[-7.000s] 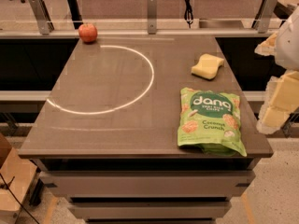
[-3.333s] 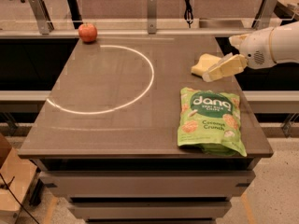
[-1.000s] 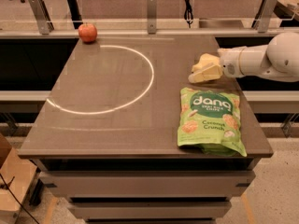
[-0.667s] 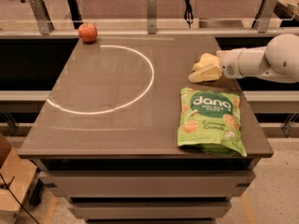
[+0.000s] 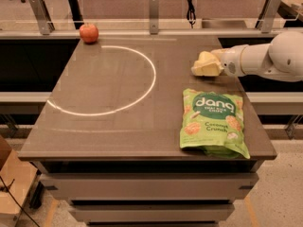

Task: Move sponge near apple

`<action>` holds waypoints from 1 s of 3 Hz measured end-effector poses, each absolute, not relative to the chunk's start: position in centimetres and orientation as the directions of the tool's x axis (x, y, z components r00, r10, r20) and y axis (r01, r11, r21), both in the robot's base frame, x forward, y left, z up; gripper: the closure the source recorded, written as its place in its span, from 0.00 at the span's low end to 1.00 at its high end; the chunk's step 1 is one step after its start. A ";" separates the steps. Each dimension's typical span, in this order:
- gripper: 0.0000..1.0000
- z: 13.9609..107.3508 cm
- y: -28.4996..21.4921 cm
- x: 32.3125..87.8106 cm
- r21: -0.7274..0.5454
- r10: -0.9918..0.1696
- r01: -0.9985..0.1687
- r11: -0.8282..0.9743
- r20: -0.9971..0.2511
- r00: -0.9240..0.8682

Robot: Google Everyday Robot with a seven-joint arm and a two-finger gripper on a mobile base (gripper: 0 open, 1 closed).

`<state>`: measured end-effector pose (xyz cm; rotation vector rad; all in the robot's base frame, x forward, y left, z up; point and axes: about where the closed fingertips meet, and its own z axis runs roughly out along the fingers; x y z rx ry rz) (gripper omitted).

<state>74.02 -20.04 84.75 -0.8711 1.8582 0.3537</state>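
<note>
The apple [image 5: 88, 32] is small, round and red, and sits at the table's far left corner. The sponge [image 5: 200, 70] is a pale yellow block at the far right of the table, just beyond the green snack bag. My gripper [image 5: 211, 61] reaches in from the right on a white arm [image 5: 270, 60] and is right at the sponge, overlapping it in this view. Its cream-yellow parts merge with the sponge, so I cannot separate the two or tell whether the sponge is held. Sponge and apple are far apart, across the table's width.
A green "dang" snack bag [image 5: 212, 122] lies flat at the front right of the dark table [image 5: 113, 131]. A white circle line [image 5: 152, 74] is drawn on the left half. Metal rail posts [image 5: 153, 13] stand behind the far edge.
My arm came in from beyond the right edge and reached the sponge. Over the last second gripper and sponge have barely moved. The apple and the bag stayed put.
</note>
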 end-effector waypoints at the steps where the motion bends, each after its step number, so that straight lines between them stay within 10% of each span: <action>1: 0.87 87.4 -17.5 74.0 -0.170 -0.416 -0.743 0.648 -0.895 -0.158; 3: 1.00 91.1 -13.5 74.1 -0.216 -0.422 -0.791 0.572 -0.905 -0.058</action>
